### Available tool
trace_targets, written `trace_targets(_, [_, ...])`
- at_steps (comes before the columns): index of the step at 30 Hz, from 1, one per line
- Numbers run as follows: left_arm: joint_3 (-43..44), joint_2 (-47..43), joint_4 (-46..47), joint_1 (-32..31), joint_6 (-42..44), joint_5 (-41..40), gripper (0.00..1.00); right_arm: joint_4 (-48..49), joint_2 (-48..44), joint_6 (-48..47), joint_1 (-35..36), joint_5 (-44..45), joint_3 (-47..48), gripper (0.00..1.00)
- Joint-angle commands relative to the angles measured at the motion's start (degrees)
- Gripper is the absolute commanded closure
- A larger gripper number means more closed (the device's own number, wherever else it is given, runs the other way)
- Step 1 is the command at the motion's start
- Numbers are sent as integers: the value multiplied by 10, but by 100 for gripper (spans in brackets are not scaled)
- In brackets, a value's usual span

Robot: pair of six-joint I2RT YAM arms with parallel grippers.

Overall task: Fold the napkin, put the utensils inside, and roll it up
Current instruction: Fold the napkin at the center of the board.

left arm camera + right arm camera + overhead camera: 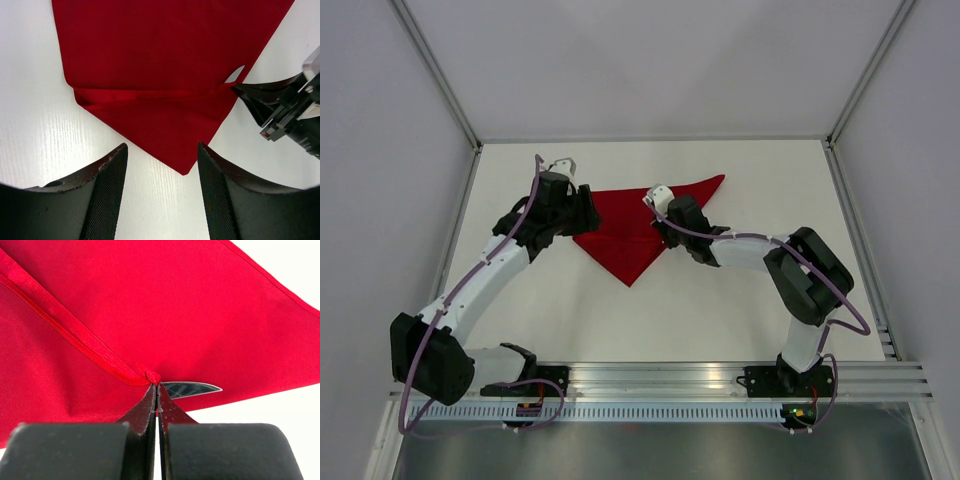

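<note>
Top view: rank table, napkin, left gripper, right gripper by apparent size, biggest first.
1. table
2. napkin, folded into a triangle
3. left gripper and right gripper: they look about alike, so no ranking between them.

A flat white tabletop with a faint wood grain [720,325] fills the middle. Plain pale grey wall panels close it in: one on the left [380,150], one at the far side [650,60], one on the right [920,150]. Slim silver metal posts [437,72] mark the far corners. A ribbed aluminium rail [660,378] runs along the near edge, with a white slotted strip [660,411] just nearer. The light is soft and even.
</note>
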Motion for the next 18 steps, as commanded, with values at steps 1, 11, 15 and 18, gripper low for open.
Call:
trace_targets(1, [-20, 16, 52, -6, -33, 21, 38, 11, -15, 23, -12, -14, -5, 99])
trace_targets(11, [-48, 64, 100, -16, -43, 39, 38, 1, -11, 34, -21, -25, 6, 85])
trace_targets(15, [-54, 79, 112, -21, -43, 43, 38, -2, -9, 36, -24, -25, 7, 72])
trace_targets(18, [-59, 88, 119, -22, -43, 45, 39, -9, -7, 41, -31, -26, 13, 64])
